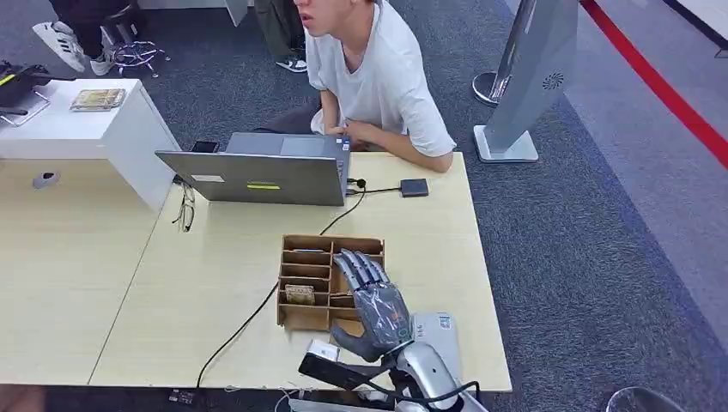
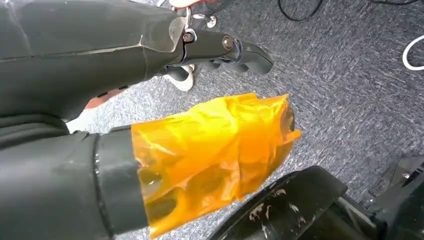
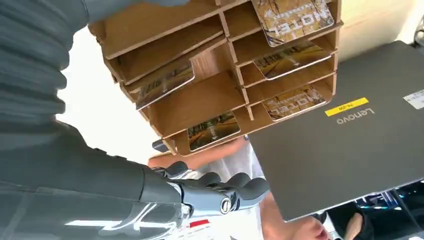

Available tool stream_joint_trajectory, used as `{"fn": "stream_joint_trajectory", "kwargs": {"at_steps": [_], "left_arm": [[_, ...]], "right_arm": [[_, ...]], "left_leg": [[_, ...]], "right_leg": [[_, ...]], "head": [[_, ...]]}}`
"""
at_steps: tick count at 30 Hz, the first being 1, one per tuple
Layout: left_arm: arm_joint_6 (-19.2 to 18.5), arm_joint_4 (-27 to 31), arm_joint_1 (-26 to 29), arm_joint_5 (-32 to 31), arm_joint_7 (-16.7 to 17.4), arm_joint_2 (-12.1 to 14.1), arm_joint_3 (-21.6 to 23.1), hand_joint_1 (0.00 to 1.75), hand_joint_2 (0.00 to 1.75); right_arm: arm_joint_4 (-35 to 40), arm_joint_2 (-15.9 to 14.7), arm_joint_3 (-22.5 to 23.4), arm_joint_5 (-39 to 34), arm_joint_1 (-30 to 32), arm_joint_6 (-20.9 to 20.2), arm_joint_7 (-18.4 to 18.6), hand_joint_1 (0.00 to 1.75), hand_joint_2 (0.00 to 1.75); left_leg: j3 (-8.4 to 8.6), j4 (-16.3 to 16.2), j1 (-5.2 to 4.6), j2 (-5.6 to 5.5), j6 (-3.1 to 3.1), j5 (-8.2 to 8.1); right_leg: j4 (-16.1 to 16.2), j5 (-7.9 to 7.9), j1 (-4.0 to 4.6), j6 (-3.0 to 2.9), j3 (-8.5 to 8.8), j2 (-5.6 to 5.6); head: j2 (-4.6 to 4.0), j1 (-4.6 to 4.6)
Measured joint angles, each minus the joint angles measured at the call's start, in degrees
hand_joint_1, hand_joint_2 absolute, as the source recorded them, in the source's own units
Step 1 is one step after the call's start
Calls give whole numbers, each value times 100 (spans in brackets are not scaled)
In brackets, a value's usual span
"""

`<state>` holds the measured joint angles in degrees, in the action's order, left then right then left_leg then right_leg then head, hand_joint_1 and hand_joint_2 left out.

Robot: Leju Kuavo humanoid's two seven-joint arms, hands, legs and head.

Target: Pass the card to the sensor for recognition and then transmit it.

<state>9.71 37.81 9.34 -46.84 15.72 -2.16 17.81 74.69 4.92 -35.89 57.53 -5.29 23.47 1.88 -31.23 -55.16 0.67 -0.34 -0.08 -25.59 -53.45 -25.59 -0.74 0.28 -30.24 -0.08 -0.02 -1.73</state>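
While cards (image 1: 300, 294) lie slotted, the right hand (image 1: 375, 302) hovers empty above.

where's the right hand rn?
Head view: the right hand hovers over the right-side slots of the wooden card organizer, in front of the laptop.

Patterned cards (image 3: 292, 17) in wooden rack (image 1: 296, 319) slots

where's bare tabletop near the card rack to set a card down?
Widest bare patch: left of the wooden card rack, between it and the table seam. Another to its right, out to the table edge. Crowded: behind it the laptop and cable; in front the right hand and the sensor.
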Motion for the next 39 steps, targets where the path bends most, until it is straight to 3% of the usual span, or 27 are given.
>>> {"fn": "stream_joint_trajectory", "kwargs": {"at_steps": [8,14,19,39], "left_arm": [[-53,37,42,-127,-15,-42,-133,0,0],[-70,39,45,-221,-20,-70,-194,0,0],[-88,46,46,-302,-22,-87,-256,0,0],[-136,83,68,-461,-61,-138,-439,0,0]], "right_arm": [[-77,0,2,250,-2,46,96,0,175],[-99,15,2,1146,18,135,540,0,175],[-101,35,2,1463,43,131,643,0,175],[-278,48,175,1484,68,-85,787,0,175]], "left_leg": [[0,0,0,0,0,0],[0,0,0,0,0,0],[0,0,0,0,0,0],[0,0,0,0,0,0]], "right_leg": [[0,0,0,0,0,0],[0,0,0,0,0,1],[0,0,0,0,-1,0],[0,0,0,0,-1,0]], "head": [[0,-2],[0,-2],[0,-2],[0,-2]]}}
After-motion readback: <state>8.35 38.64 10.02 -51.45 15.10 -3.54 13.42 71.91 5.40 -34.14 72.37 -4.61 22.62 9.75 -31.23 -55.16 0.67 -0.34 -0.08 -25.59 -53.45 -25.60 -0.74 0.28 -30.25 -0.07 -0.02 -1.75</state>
